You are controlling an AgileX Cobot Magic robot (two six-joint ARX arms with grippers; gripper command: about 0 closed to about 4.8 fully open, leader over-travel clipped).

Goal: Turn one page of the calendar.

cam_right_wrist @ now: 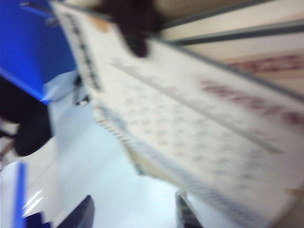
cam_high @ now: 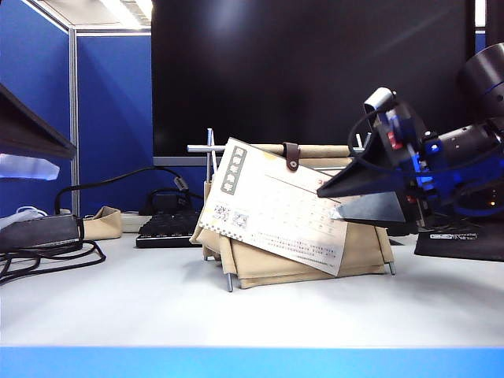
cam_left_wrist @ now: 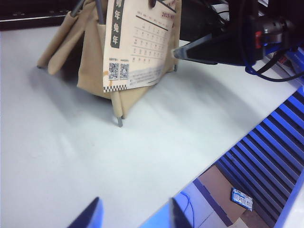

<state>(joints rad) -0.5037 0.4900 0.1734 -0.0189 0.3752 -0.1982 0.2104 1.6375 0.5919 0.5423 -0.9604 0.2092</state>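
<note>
Currently the page, thin, floppy, easily creased paper, hangs askew on the calendar mid-table; best pinched at its free lower corner. Right tool sits at its right edge, jaws parted, grip unclear. Left tool part open, empty, well apart.

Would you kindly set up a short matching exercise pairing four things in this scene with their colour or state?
Things:
1. page
2. right gripper
3. left gripper
4. monitor

States:
A. open, far from the calendar, over bare table
B. black, behind the calendar
C. hanging askew under the strap
D. open, fingers at the page's edge

Pairs: 1-C, 2-D, 3-A, 4-B
</note>
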